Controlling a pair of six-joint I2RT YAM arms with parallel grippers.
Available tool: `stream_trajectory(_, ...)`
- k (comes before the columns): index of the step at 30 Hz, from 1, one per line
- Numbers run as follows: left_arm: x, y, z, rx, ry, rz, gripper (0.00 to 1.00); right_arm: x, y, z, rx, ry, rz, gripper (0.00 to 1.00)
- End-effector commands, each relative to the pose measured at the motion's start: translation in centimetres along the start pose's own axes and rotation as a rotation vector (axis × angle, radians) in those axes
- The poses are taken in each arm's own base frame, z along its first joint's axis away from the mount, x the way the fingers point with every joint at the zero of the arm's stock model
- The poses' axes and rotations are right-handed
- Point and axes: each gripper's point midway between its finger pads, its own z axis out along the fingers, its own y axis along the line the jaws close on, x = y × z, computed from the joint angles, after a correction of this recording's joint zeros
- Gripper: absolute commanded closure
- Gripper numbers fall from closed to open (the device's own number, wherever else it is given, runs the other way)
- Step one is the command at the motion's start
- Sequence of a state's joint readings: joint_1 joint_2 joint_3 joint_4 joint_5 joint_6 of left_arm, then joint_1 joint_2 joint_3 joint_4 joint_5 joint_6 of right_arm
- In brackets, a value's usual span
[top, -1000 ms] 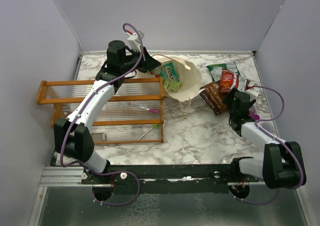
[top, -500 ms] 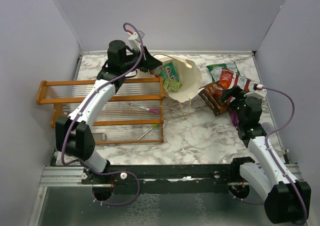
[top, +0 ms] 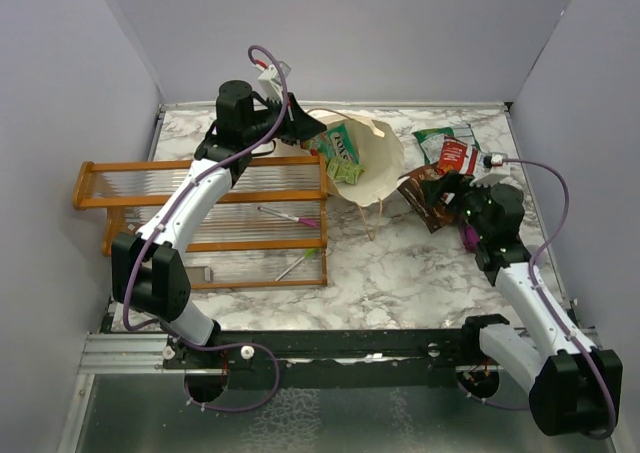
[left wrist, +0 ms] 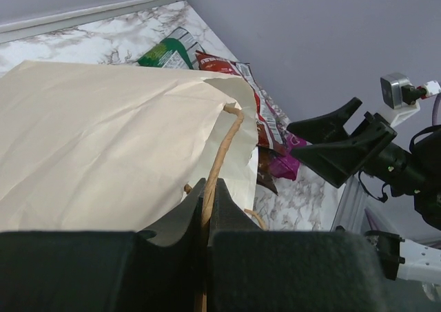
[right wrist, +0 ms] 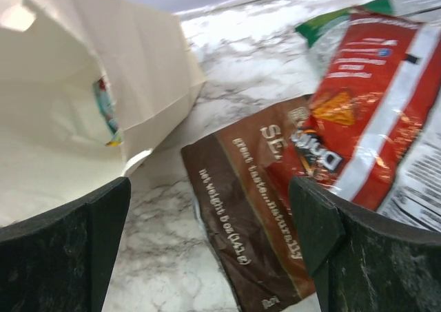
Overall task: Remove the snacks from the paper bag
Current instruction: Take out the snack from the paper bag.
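Observation:
The cream paper bag [top: 375,163] lies tipped, its mouth toward the front. A teal packet [top: 340,145] and a lime packet [top: 347,171] show inside it. My left gripper [top: 305,128] is shut on the bag's twine handle [left wrist: 222,147] at the rim. On the table right of the bag lie a green-white packet [top: 438,137], a red chip bag [top: 456,157], a dark brown packet [top: 424,199] and a magenta packet [top: 467,236]. My right gripper [right wrist: 210,215] hangs open over the brown packet [right wrist: 255,209], holding nothing, with the bag's mouth [right wrist: 76,126] to its left.
An orange wooden rack [top: 200,168] stands left of the bag, with two pens [top: 290,216] on its slats. Grey walls close in the back and both sides. The right arm's cable [top: 555,188] loops near the right wall.
My right gripper has opened wide and swung back-left over the brown packet, leaving the magenta packet lying on the table. The left arm and the bag have not moved.

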State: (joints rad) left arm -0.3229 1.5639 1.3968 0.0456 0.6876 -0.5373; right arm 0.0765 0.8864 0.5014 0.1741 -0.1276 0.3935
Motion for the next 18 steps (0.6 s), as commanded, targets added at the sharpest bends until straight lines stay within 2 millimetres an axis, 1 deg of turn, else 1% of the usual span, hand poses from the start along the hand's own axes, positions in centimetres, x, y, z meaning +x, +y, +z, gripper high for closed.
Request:
stream_trajectory(1, -0.1, -1.1, 0.5, 0.049, 0.000, 0.013, 1.00, -1.1, 4.6, 0.4, -0.247, 0.031, -0.029, 0.04)
stream_trajectory(3, 0.2, -1.4, 0.7, 0.063, 0.008, 0.013, 1.00, -1.0, 5.3, 0.4, -0.288, 0.052, -0.026, 0.04)
stream_trajectory(6, 1.0, -2.0, 1.3, 0.084, 0.028, 0.007, 1.00, -1.3, 6.4, 0.2, -0.333, 0.052, -0.032, 0.05)
stream_trajectory(11, 2.4, -3.6, 2.3, 0.137, 0.070, 0.008, 1.00, -1.9, 8.2, -0.3, -0.402, 0.045, -0.056, 0.11)
stream_trajectory(14, 3.2, -4.5, 2.7, 0.158, 0.089, 0.012, 1.00, -1.7, 10.3, -0.6, -0.464, 0.040, -0.132, 0.12)
stream_trajectory(18, 4.0, -5.6, 3.2, 0.180, 0.109, 0.034, 1.00, -0.9, 13.9, -1.1, -0.535, 0.008, -0.268, 0.14)
